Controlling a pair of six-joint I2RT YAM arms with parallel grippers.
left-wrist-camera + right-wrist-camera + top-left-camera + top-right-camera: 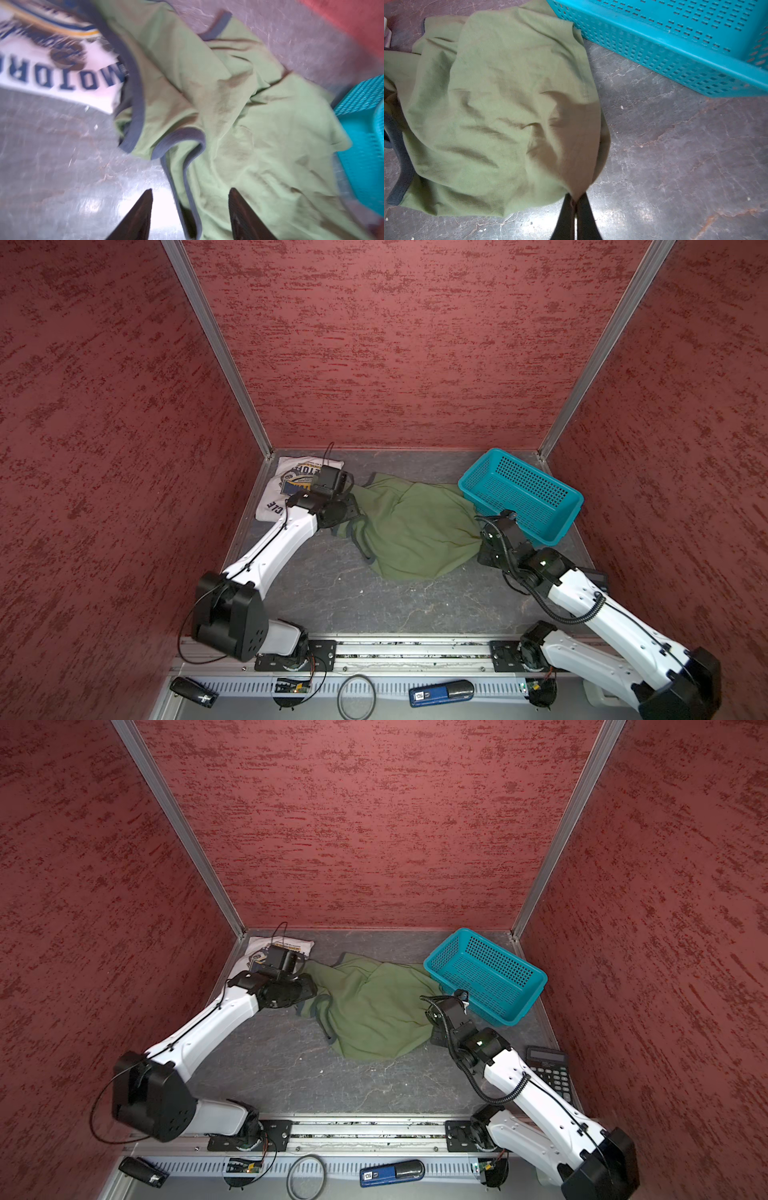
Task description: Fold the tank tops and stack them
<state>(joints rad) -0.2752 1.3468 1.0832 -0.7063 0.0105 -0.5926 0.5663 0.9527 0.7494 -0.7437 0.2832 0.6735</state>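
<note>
Pinching a corner of the green tank top, our right gripper is clamped on it. The shirt lies crumpled between our grippers. Our left gripper gapes empty over its trim, with the white tank top just beyond and the basket beside the right one.

Red mottled walls close in behind and beside the grey cracked-stone bench; aluminium posts at its far corners.
</note>
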